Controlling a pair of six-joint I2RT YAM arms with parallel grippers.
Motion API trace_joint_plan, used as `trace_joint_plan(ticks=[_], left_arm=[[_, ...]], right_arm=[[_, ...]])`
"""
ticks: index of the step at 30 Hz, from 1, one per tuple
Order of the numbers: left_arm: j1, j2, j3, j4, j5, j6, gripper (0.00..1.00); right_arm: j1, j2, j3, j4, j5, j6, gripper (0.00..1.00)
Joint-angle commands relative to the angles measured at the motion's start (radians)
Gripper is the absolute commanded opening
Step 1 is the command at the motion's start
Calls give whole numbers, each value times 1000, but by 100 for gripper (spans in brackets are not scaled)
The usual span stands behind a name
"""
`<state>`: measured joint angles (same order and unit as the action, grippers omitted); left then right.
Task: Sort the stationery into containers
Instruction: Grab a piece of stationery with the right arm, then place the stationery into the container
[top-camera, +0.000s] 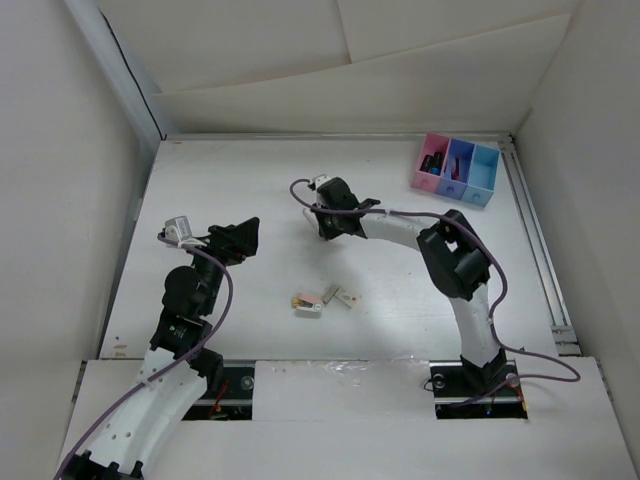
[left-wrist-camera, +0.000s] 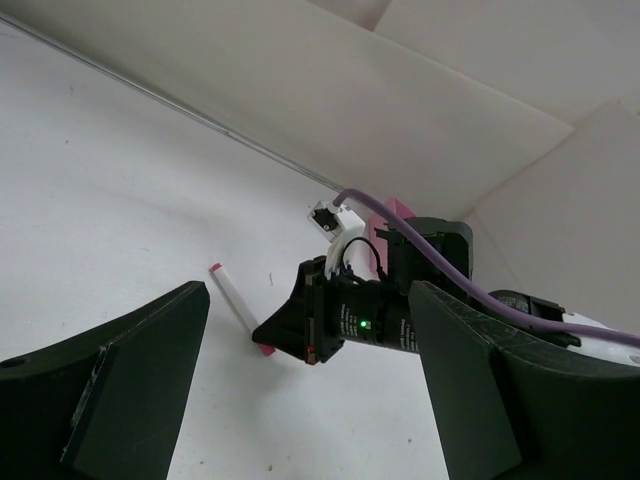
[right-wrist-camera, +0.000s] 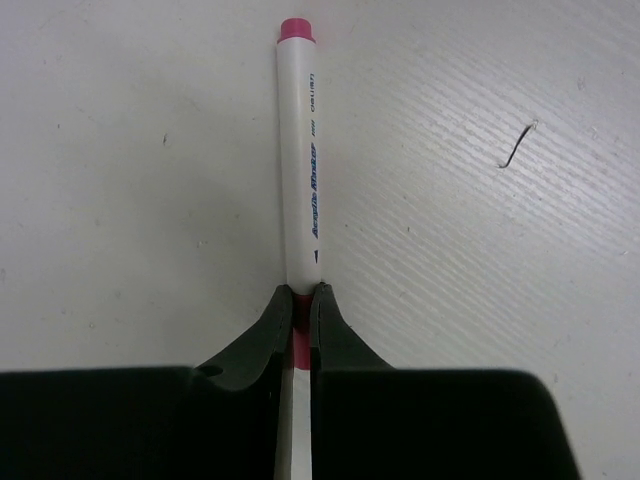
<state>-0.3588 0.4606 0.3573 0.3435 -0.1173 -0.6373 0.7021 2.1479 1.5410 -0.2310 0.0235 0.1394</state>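
My right gripper (right-wrist-camera: 302, 300) is shut on the pink end of a white pen (right-wrist-camera: 298, 170), which lies at table level and points away from the fingers. The left wrist view shows the same pen (left-wrist-camera: 232, 300) with the right gripper (left-wrist-camera: 290, 328) on its near end. In the top view the right gripper (top-camera: 325, 218) is at mid-table and covers the pen. My left gripper (top-camera: 245, 238) is open and empty, to the left of it. The joined pink, blue and light blue bins (top-camera: 457, 170) stand at the far right and hold a few dark-ended items.
A few small beige eraser-like blocks (top-camera: 322, 299) lie on the table in front of both grippers. White walls close in the back and sides. A metal rail (top-camera: 535, 240) runs along the right edge.
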Motion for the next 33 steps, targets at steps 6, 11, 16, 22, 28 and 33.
trace_joint_plan(ticks=[6, 11, 16, 22, 28, 33], left_arm=[[-2, -11, -4, 31, 1, -4, 79], [-2, -11, -4, 31, 1, -4, 79], [-2, -11, -4, 31, 10, -4, 79], [-2, 12, -4, 40, 30, -4, 79], [-2, 42, 5, 51, 59, 5, 79], [-2, 53, 5, 60, 59, 5, 79]], right_arm=[[10, -111, -76, 21, -94, 65, 0], [-48, -192, -114, 55, -204, 103, 0], [-96, -308, -163, 104, -225, 146, 0], [-268, -451, -202, 128, -110, 225, 0], [-542, -497, -177, 62, 129, 284, 0], [-684, -374, -64, 39, 182, 319, 0]])
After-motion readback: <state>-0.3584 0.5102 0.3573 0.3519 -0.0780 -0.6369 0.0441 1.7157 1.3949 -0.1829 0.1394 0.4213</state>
